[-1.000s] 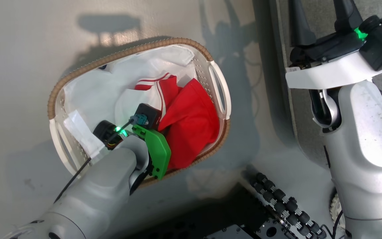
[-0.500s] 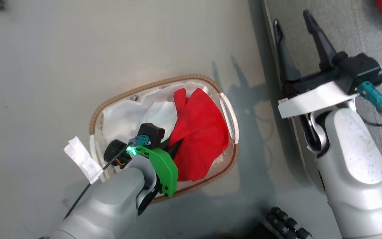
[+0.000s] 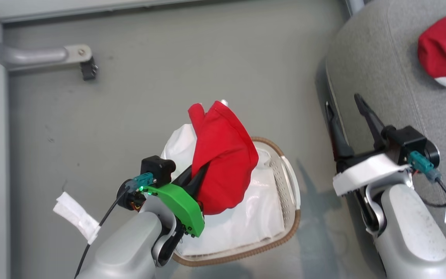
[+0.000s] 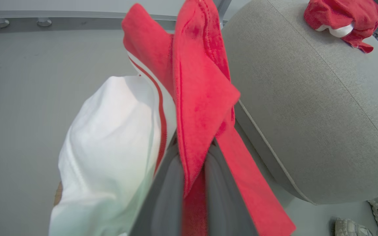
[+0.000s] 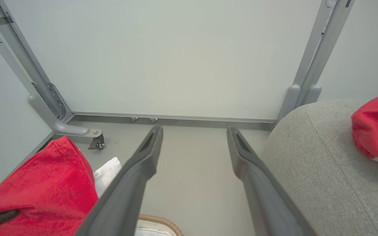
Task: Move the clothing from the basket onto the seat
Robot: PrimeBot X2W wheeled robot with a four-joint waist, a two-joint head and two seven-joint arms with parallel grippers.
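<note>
My left gripper (image 3: 199, 175) is shut on a red garment (image 3: 223, 155) and holds it up above the cream basket (image 3: 289, 217); its white, red-striped part (image 3: 176, 145) hangs on the left side. In the left wrist view the fingers (image 4: 172, 183) pinch the red fabric (image 4: 199, 91), with the white part (image 4: 110, 137) beside it. The grey seat (image 3: 370, 69) lies to the right and carries another red garment (image 3: 445, 50) with a white cuff. My right gripper (image 3: 342, 101) is open with nothing in it, over the seat's left edge, and its wrist view shows its spread fingers (image 5: 143, 164).
A thin glossy white sheet (image 3: 254, 221) lies in the basket. A grey metal frame leg with a caster (image 3: 79, 58) and pale wall panels stand at the back left. A person's shoes (image 4: 349, 227) are on the floor by the seat.
The head camera has shifted, so the whole picture moved. My left gripper has risen with the red garment, lifting it and its white part out of the basket. The right gripper stays open.
</note>
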